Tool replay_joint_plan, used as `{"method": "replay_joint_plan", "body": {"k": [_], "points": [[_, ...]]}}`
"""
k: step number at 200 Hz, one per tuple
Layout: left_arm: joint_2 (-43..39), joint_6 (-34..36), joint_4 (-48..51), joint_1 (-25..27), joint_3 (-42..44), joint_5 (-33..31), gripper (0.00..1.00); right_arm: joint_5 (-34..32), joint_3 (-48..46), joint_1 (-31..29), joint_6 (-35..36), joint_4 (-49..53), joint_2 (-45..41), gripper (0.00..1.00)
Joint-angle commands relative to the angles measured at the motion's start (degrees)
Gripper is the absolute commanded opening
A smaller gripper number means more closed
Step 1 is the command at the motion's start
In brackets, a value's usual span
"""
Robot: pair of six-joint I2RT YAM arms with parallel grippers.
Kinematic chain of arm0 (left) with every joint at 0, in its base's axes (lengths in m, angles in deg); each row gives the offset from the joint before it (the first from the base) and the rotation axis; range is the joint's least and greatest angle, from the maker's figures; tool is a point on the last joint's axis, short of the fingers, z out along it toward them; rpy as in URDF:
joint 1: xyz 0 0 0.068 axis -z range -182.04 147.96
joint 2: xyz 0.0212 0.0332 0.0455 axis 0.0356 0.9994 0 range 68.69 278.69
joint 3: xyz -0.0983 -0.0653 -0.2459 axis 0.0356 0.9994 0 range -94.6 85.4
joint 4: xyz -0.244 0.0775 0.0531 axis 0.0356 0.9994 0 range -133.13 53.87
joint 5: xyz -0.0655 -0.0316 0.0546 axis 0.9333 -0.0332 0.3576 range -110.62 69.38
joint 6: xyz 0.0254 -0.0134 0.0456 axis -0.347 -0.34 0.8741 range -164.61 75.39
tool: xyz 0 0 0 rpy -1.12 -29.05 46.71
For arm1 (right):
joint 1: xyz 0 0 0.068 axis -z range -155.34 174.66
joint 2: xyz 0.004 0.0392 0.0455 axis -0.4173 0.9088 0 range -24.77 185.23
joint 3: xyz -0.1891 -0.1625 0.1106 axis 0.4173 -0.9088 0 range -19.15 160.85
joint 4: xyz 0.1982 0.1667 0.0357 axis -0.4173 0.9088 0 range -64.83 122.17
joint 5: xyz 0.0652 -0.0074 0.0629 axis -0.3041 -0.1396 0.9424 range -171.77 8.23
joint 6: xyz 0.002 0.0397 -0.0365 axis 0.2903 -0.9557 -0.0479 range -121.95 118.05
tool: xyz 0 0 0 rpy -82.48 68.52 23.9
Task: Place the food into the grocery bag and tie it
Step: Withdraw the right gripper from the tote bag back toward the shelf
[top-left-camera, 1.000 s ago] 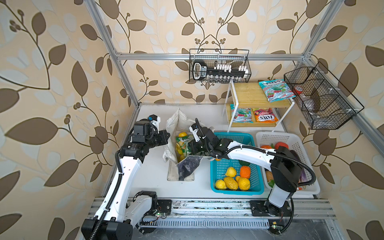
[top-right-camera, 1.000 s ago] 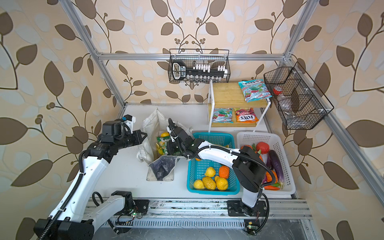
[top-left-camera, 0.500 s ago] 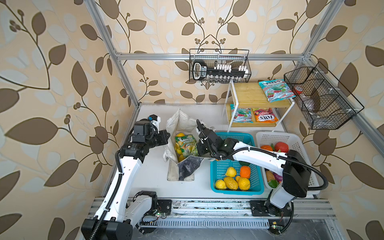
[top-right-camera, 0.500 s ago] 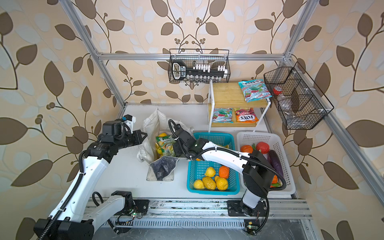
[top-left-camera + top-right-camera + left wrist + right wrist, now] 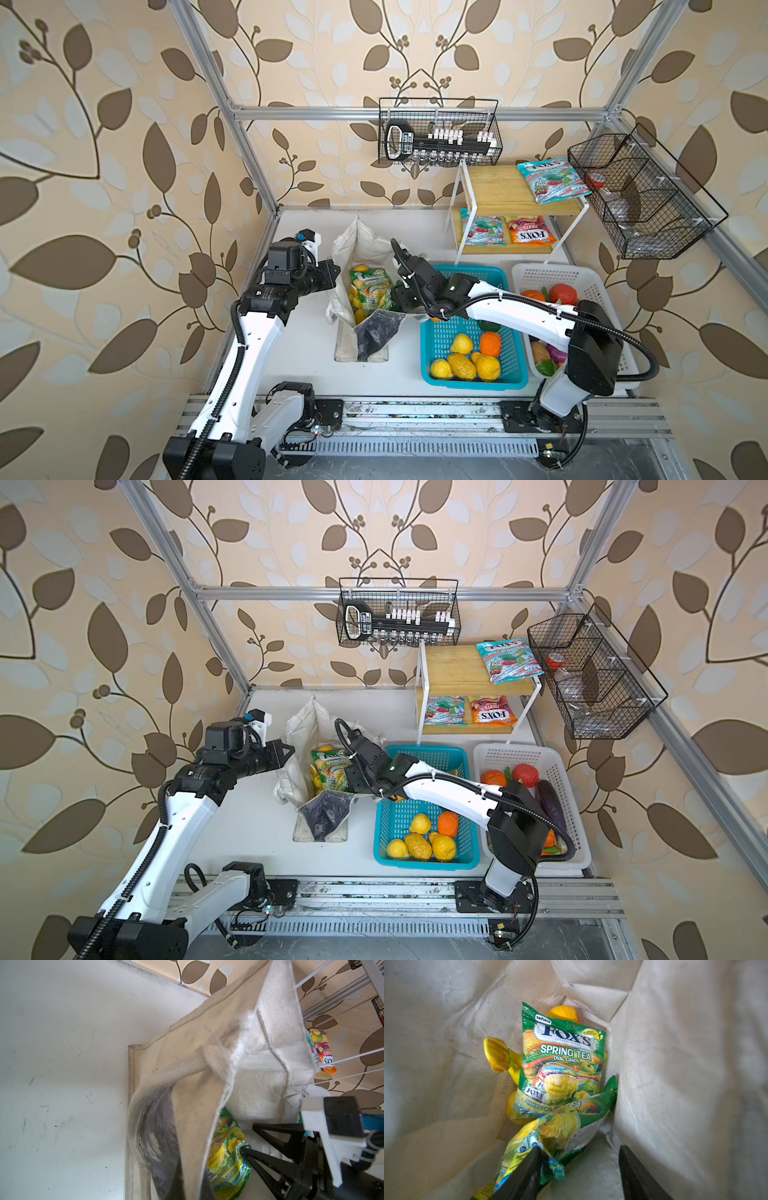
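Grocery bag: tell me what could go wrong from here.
1. The crumpled green packet leans on the open right end effector inside the grocery bag. Pulling the arm out could drag the packet along.
2. The left end effector is shut on the bag's rim and holds it up. If the cloth slips, the mouth may sag onto the right arm.
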Motion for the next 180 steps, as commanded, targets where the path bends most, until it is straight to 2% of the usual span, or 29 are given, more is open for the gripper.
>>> {"method": "replay_joint_plan", "body": {"k": [1,3,5,7,24,61,92,107,121,142,180], "points": [[-0.38,-0.54,-1.51,-0.60,-0.29,0.21,0.00,2.71,0.01,0.78,-0.17,0.29,-4.13,0.69],[-0.37,-0.63,-1.49,-0.56,-0.29,-0.01,0.00,2.87,-0.12,0.93,-0.20,0.29,-4.54,0.71],[-0.32,-0.66,-1.53,-0.55,-0.22,-0.26,0.00,3.02,-0.15,1.01,-0.42,0.29,-4.86,0.86],[-0.31,-0.66,-1.49,-0.59,-0.21,-0.46,0.00,2.99,-0.23,1.10,-0.61,0.29,-5.18,0.92],[0.76,-0.53,0.19,-0.62,-1.18,-2.55,0.00,3.63,-1.61,1.96,-1.60,-1.21,-8.60,1.00],[0.75,-0.57,-0.05,-0.63,-0.99,-2.63,0.00,2.40,-5.00,2.39,-0.21,-3.35,-17.42,1.00],[0.65,0.18,0.26,-0.63,-0.99,-3.69,0.00,0.01,-6.33,3.24,4.32,-3.33,-24.38,1.00],[1.00,0.49,0.64,-0.59,-1.24,-4.06,0.00,-4.30,-6.47,3.60,6.62,-1.96,-27.34,1.00],[1.19,0.50,0.66,-0.61,-1.34,-3.38,0.00,-5.35,-7.16,4.18,9.98,-1.83,-30.34,1.00],[1.45,0.63,0.80,-0.63,-1.34,-3.65,0.00,-4.06,-7.58,7.24,11.75,-0.39,-33.70,1.00],[0.84,0.84,0.74,-0.59,-1.28,-4.14,0.00,0.57,-6.61,16.84,9.43,2.61,-37.47,1.00]]}}
